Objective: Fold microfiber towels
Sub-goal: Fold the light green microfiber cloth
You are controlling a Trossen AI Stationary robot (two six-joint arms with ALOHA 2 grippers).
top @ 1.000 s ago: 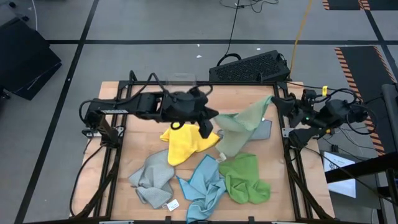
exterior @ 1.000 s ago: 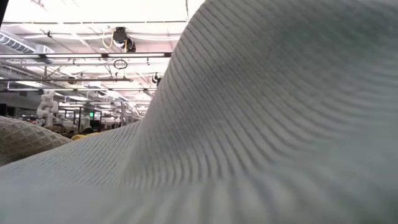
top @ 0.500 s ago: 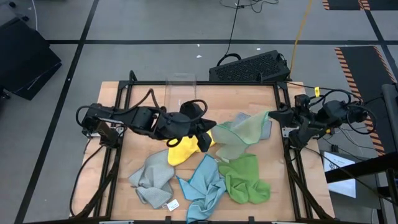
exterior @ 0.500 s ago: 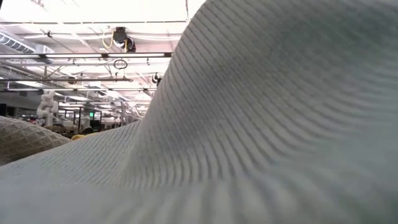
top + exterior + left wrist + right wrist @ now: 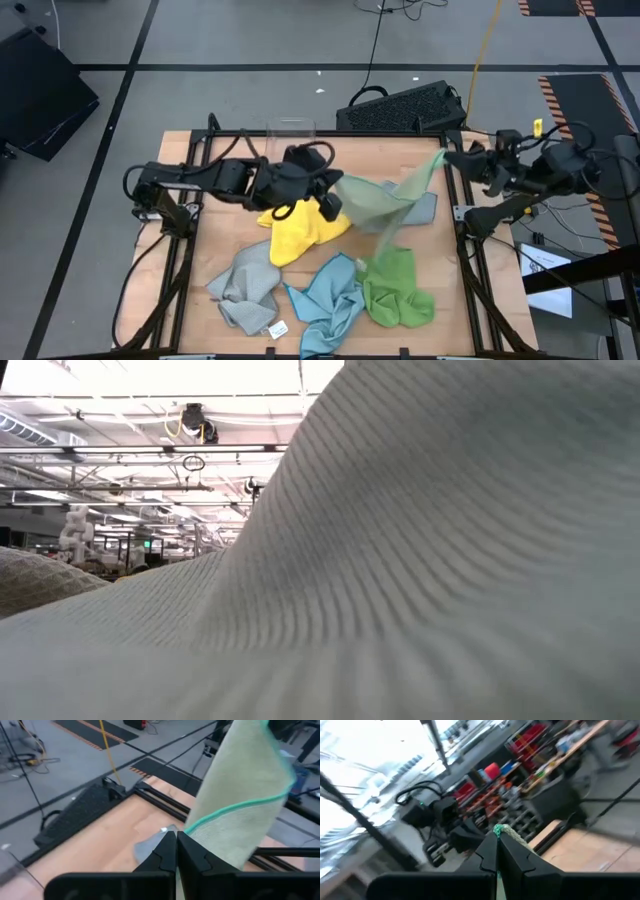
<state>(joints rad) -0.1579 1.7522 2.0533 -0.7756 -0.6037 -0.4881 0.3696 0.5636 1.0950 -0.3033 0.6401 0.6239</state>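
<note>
As earlier, pale green towel (image 5: 385,197) now slack.

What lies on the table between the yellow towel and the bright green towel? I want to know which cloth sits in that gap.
In the high view, the light blue towel lies between the yellow towel and the bright green towel.

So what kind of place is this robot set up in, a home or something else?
Most likely an industrial lab or workshop, not a home: a grey concrete floor with hazard-striped tape, loose cables across it, and high ceiling lights and pipework in the hall behind the wooden table.
</note>
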